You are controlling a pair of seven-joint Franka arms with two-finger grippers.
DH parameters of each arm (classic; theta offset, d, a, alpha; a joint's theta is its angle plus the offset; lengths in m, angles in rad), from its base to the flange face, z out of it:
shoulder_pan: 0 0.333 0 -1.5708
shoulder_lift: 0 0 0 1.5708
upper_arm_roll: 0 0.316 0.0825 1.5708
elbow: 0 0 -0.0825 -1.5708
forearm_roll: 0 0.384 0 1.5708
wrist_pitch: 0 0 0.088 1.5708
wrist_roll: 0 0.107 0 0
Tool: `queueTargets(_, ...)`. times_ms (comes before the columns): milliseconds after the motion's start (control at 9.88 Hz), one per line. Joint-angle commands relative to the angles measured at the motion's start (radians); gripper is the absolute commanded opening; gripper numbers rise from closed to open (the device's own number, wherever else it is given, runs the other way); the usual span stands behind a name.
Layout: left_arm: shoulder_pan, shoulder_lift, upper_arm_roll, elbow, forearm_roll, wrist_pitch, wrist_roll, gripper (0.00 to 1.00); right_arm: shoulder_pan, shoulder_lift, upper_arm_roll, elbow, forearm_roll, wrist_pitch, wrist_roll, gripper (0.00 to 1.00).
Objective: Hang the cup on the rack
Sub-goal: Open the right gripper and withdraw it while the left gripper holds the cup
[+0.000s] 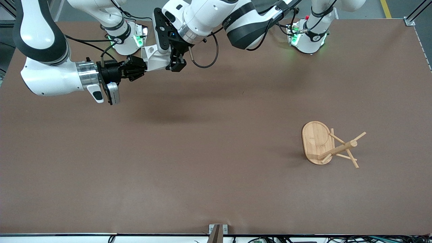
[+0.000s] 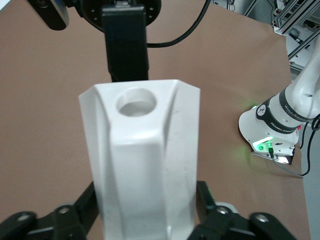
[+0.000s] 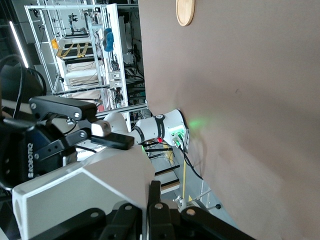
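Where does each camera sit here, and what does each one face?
Front view: high across the table, facing both arms; right gripper grips the cup in the air, left gripper still open around it; rack lies tipped over.
Left wrist: looks along its fingers at the cup.
Right wrist: fingers, cup.
All share the cup.

Cup [image 2: 145, 165] base hidden among both hands' fingers.

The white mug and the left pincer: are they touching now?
Not yet touching. The left wrist view shows the left pincer with a finger on each side of the white mug, still open and starting to close.
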Motion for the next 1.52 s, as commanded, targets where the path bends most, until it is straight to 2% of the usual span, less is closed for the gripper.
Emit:
queueTargets(0, -0.009, 0.025, -0.001, -0.016, 0.017, 0.001, -0.007, 0.0, 0.02, -0.041, -0.004, -0.021, 0.037, 0.007, 0.031, 0.02)
queueTargets(203, 0.011, -0.019, 0.018, -0.02, 0.024, -0.064, -0.051, 0.0, 0.021, -0.041, -0.004, -0.012, 0.037, 0.009, 0.08, 0.02)
queueTargets(304, 0.034, -0.038, 0.026, -0.019, 0.046, -0.125, -0.088, 0.0, 0.021, -0.038, -0.004, 0.005, 0.033, 0.004, 0.153, 0.27)
queueTargets(405, 0.06, -0.059, 0.028, -0.019, 0.05, -0.182, -0.14, 0.0, 0.034, -0.038, -0.004, 0.014, 0.021, 0.009, 0.177, 0.97)
queueTargets(506, 0.068, -0.078, 0.029, -0.019, 0.052, -0.228, -0.209, 0.0, 0.028, -0.037, -0.007, 0.023, -0.028, 0.01, 0.178, 1.0)
queueTargets(810, 0.12, -0.118, 0.031, -0.019, 0.147, -0.363, -0.41, 0.0, -0.061, -0.035, -0.014, 0.133, -0.269, 0.01, 0.221, 1.0)
queueTargets(1013, 0.219, -0.126, 0.032, -0.019, 0.148, -0.448, -0.462, 0.0, -0.145, -0.035, -0.014, 0.216, -0.537, 0.016, 0.25, 1.0)
queueTargets(1114, 0.275, -0.135, 0.032, -0.022, 0.158, -0.48, -0.491, 0.01, -0.205, -0.034, -0.014, 0.236, -0.638, 0.025, 0.25, 1.0)
queueTargets(1215, 0.315, -0.147, 0.029, -0.023, 0.226, -0.503, -0.536, 0.01, -0.259, -0.034, -0.014, 0.239, -0.752, 0.094, 0.249, 1.0)
queueTargets(1316, 0.361, -0.149, 0.028, -0.022, 0.23, -0.543, -0.567, 0.01, -0.296, -0.038, -0.014, 0.249, -0.879, 0.158, 0.247, 1.0)
queueTargets(1418, 0.39, -0.149, 0.029, -0.023, 0.23, -0.575, -0.609, 0.0, -0.314, -0.035, -0.016, 0.293, -0.954, 0.174, 0.243, 1.0)
